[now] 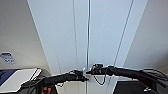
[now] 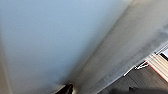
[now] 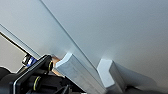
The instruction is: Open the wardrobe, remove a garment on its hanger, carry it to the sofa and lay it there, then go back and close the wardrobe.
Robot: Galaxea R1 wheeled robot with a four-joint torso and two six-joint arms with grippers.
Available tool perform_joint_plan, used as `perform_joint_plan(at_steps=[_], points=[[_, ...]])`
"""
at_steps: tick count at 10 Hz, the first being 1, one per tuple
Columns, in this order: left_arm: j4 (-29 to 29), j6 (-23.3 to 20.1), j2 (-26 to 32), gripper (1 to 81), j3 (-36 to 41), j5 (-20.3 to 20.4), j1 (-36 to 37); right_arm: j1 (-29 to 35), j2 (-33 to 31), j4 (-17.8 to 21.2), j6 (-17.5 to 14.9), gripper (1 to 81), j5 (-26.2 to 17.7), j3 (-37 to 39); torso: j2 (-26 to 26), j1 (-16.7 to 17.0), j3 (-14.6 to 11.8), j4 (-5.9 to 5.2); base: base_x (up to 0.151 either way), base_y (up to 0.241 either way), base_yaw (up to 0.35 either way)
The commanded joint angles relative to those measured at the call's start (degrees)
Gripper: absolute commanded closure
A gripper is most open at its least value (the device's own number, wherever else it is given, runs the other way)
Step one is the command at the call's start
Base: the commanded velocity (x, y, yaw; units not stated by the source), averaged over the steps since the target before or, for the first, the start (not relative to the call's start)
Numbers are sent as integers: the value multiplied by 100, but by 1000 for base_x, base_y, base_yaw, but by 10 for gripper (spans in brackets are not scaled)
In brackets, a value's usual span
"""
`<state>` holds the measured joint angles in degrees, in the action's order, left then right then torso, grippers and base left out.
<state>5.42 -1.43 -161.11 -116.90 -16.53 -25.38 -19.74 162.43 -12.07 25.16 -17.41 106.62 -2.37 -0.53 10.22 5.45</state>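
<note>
The wardrobe (image 1: pixel 100 32) fills the head view, a tall white cabinet with both doors meeting at the middle seam. Both dark arms reach in low to that seam. My left gripper (image 1: pixel 85 79) sits at the left door's edge, and its wrist view looks along the white door (image 2: pixel 50 37). My right gripper (image 1: pixel 89 72) is at the seam from the right. In the right wrist view the two pale door handles stick out from the doors, with the seam running between them. The garment, hanger and sofa are hidden.
Plain white wall stands on both sides of the wardrobe. A white surface (image 1: pixel 17 79) with a blue item (image 1: pixel 7 58) behind it lies at the lower left. Dark floor and stacked flat objects (image 2: pixel 157 66) lie beside the cabinet's foot.
</note>
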Motion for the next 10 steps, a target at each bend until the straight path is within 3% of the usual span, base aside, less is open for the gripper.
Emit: perform_joint_plan(at_steps=[1, 4, 6, 10], points=[[-173, -86, -519, 10, -465, 133, 1039, 905, 73, -15, 6, 10, 62, -186, 0, 0, 0, 0, 0, 0, 0], [-129, -77, -792, 10, -501, 220, 1171, 782, 134, -15, 6, 10, 106, -292, 0, 5, 0, -2, 0, 0, 0], [-68, -77, -739, 10, -134, 229, 1189, 633, 126, -6, 6, 10, 159, -467, -2, 9, 0, -2, 0, 0, 0], [-138, -103, 339, 10, 2374, 316, 751, 203, 117, -32, -11, 10, 360, -986, 0, 5, 0, -4, 0, 0, 0]])
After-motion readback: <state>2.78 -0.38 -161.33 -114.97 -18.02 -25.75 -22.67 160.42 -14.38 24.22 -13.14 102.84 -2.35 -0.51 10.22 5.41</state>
